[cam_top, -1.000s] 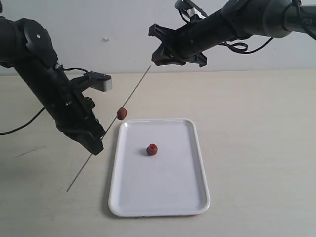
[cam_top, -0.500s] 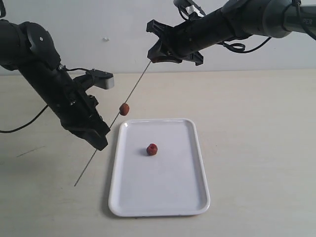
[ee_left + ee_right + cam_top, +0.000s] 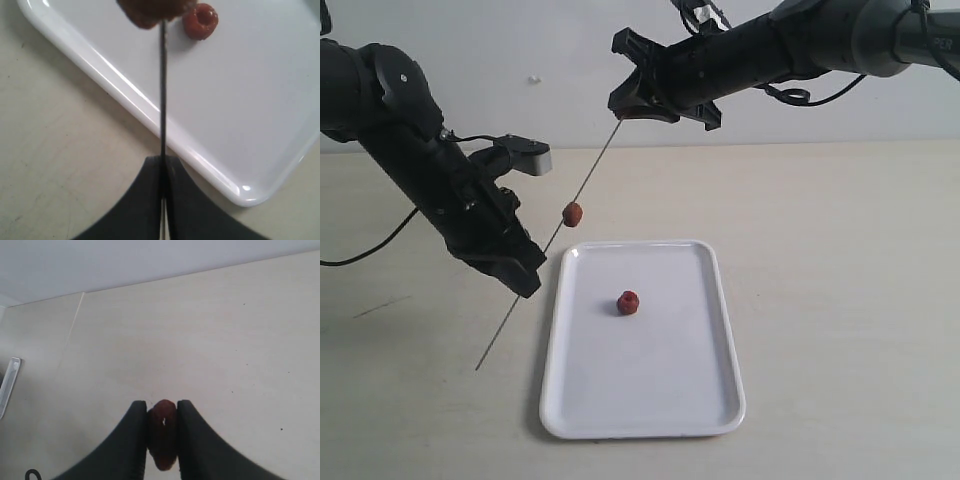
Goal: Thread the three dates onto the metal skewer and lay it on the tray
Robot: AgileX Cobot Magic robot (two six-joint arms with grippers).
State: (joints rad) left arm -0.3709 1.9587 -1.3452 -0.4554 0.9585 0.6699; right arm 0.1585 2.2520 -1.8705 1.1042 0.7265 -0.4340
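My left gripper (image 3: 520,278) is shut on the thin metal skewer (image 3: 588,178), which slants up to the right over the table. One date (image 3: 573,213) sits threaded on the rod, blurred in the left wrist view (image 3: 150,12). A second date (image 3: 628,302) lies on the white tray (image 3: 650,400), also seen in the left wrist view (image 3: 200,21). My right gripper (image 3: 623,108) is at the skewer's upper tip, shut on a third date (image 3: 162,432); the rod's tip shows as a bright spot at that date's hole. In the exterior view this date is hidden by the fingers.
The tray's rim (image 3: 125,95) runs just beyond the left fingers (image 3: 145,200). Beige tabletop (image 3: 840,300) surrounds the tray, with a white wall (image 3: 520,60) behind. A cable (image 3: 360,255) trails from the left arm.
Both arms have shifted a little: the skewer and its threaded date moved slightly, and the right gripper moved left onto the skewer's upper tip.
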